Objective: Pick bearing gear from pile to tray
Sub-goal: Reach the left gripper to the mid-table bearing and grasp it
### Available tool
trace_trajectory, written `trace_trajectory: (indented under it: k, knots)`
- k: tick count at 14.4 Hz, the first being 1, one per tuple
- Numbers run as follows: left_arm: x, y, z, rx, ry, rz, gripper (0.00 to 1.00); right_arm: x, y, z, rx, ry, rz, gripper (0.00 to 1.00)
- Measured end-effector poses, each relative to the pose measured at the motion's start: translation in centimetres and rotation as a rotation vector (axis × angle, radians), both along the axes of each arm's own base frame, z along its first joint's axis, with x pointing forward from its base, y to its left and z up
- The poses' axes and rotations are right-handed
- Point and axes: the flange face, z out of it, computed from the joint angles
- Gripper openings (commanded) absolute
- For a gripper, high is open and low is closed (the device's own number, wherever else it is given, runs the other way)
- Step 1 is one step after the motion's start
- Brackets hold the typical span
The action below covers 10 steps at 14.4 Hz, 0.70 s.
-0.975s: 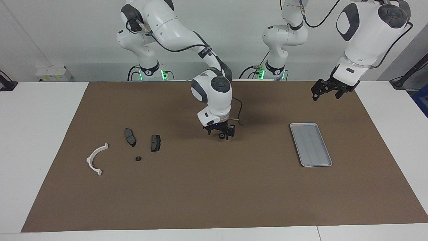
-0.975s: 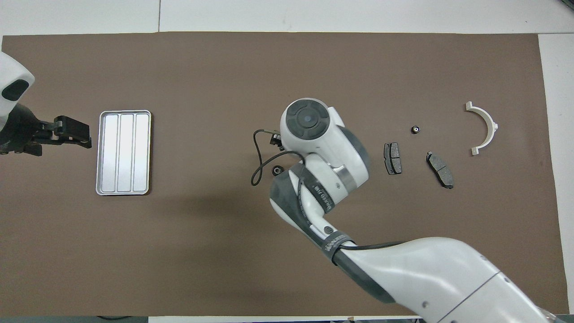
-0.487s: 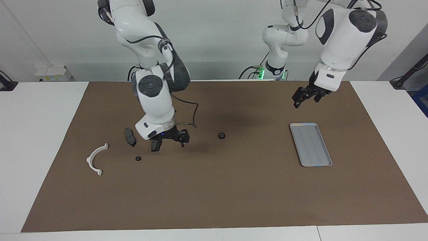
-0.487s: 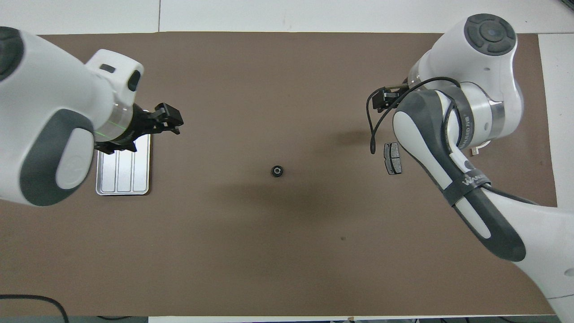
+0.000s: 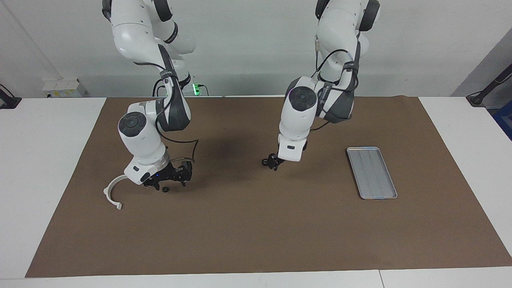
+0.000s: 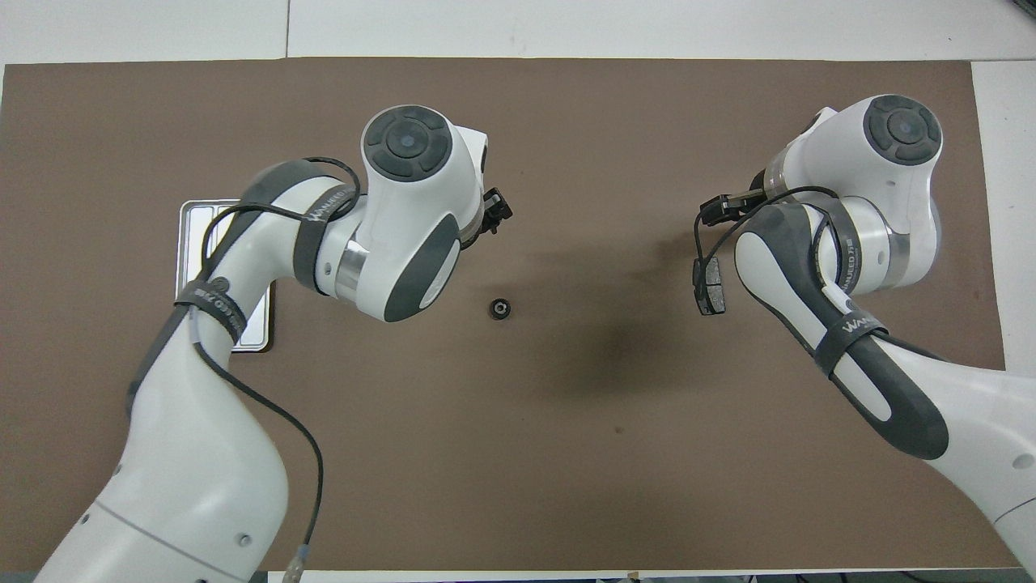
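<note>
Reaching for the bearing gear (image 5: 265,162) lying mid-surface between pile (image 5: 116,192) and tray (image 5: 372,173), the left gripper (image 5: 273,163) hovers beside it, fingers fully open. Right gripper (image 5: 166,180) sits low over the pile, likewise fully open. Next: grasp, carry to tray.

A dark strap on the right arm (image 6: 846,328) reads roughly "WANLEED"; the left arm (image 6: 212,291) wears a lettered strap too, its letters reading roughly the same.
</note>
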Motion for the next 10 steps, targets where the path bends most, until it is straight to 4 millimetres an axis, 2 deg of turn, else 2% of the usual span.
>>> trace_trajectory:
  k: [1,3,6,10]
  knots:
    - [-0.4,-0.9,-2.1,0.003,0.004,-0.007,1.0,-0.1,-0.8,-0.3,-0.001,0.004,0.001,0.99]
    - [-1.5,-1.7,-3.9,0.015,0.021,-0.021,1.0,-0.3,-1.6,-1.0,0.0,-0.008,0.008,0.99]
    - [-2.9,-1.9,-4.6,0.023,0.03,-0.034,1.0,-0.9,-2.5,-2.5,0.002,-0.02,0.014,0.96]
    - [-4.2,-1.8,-4.9,0.028,0.037,-0.044,0.99,-1.4,-2.6,-3.4,0.003,-0.015,0.015,0.96]
